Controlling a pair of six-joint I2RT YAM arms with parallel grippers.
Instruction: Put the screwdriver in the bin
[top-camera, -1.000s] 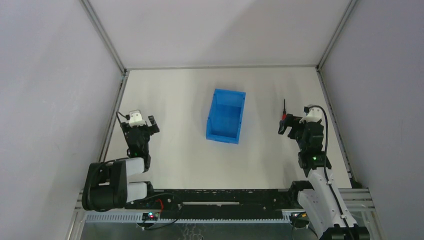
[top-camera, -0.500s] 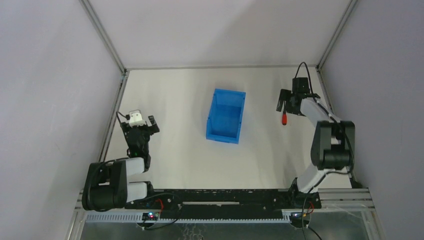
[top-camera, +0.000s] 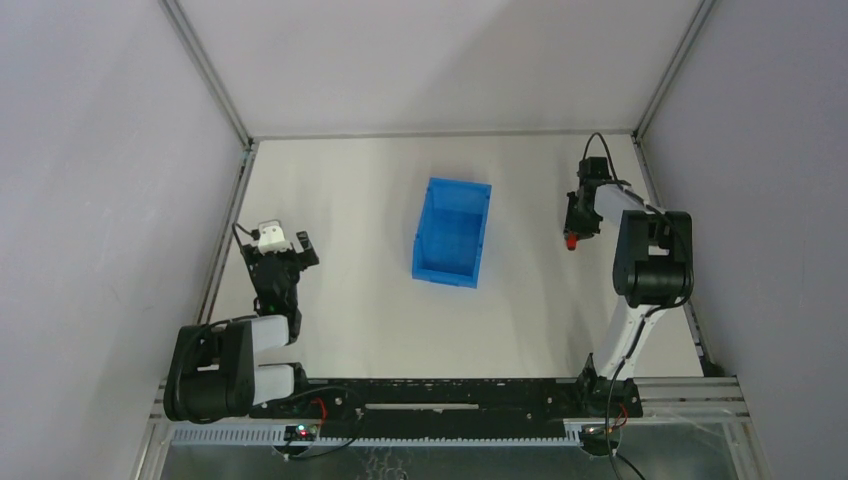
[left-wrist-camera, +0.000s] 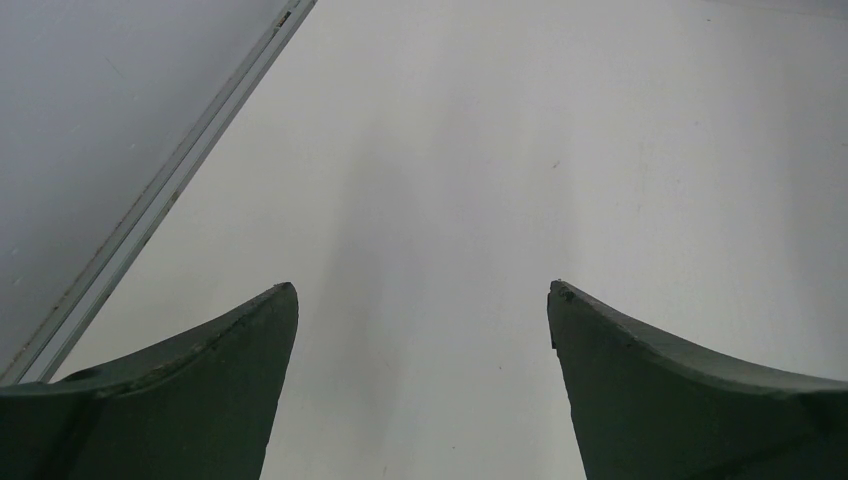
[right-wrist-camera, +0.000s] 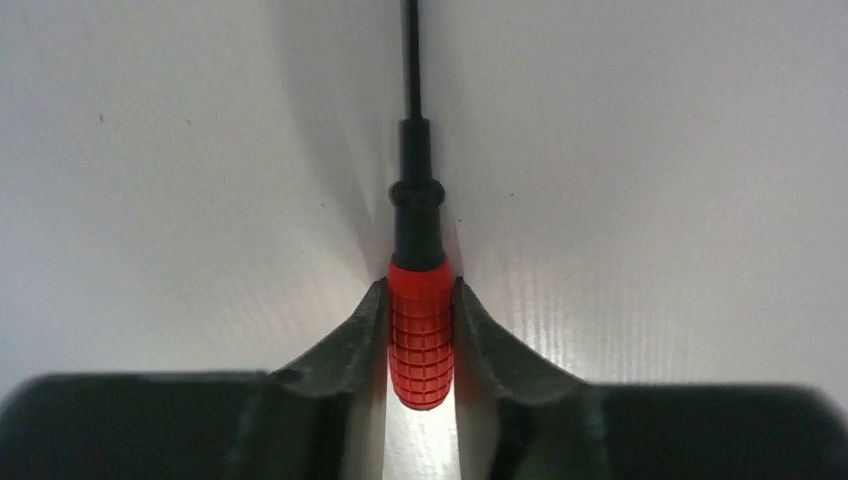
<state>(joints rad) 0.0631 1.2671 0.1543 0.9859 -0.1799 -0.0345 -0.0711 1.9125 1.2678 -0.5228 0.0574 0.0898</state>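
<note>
1. The white table (top-camera: 350, 300) carries all items and lies under both grippers.

2. The bin (top-camera: 447, 272), bright blue and rectangular, stands on the table between the two grippers. It is well apart from the right gripper, on that gripper's left. Its long axis runs away from the arm bases, and its interior shows only blue plastic.

3. The right arm (top-camera: 650, 265) rises from its base and reaches out over the far right part of the table. The left arm (top-camera: 225, 365) is folded low near its own base.

4. The right gripper (right-wrist-camera: 420, 300) is clenched on the screwdriver (right-wrist-camera: 416, 215). Both fingers (right-wrist-camera: 350, 345) press against the sides of the red, cross-hatched handle. The butt of the handle sits between the finger roots. The black collar and thin black shaft run straight out past the fingertips over the white surface. In the top view, only the red handle end shows beside this gripper. The screwdriver is outside the bin.

5. The left gripper (left-wrist-camera: 421, 289) is released. Its two dark fingers stand wide apart with bare table between them, and a metal frame rail (left-wrist-camera: 160, 200) runs diagonally on its left.

6. Any markings on the bin or screwdriver are too small to read.
</note>
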